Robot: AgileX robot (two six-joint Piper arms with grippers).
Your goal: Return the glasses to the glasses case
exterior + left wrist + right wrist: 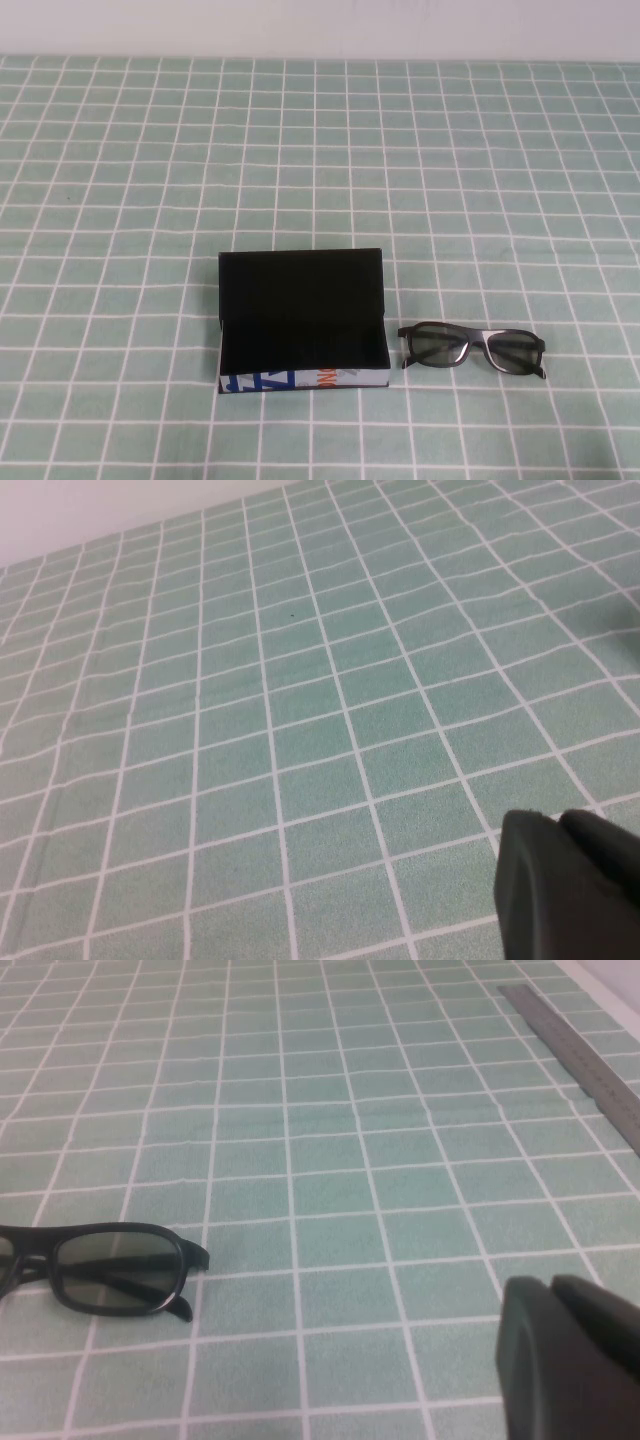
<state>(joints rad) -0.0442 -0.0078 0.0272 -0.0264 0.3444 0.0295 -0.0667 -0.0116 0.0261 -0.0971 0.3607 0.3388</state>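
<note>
The glasses case (300, 330) lies open near the table's front middle, black inside, with its lid raised at the back and a white front edge (300, 379) printed in blue and orange. The black-framed glasses (472, 350) rest on the cloth just right of the case, apart from it and arms folded. The right wrist view shows one half of the glasses (110, 1265), well off to the side of my right gripper (553, 1285), which is shut and holds nothing. My left gripper (560, 820) is shut over bare cloth. Neither gripper appears in the high view.
A green cloth with a white grid (150, 180) covers the table. A white wall (320, 25) runs along the far edge. A grey metal strip (590, 1060) lies along the table's right side.
</note>
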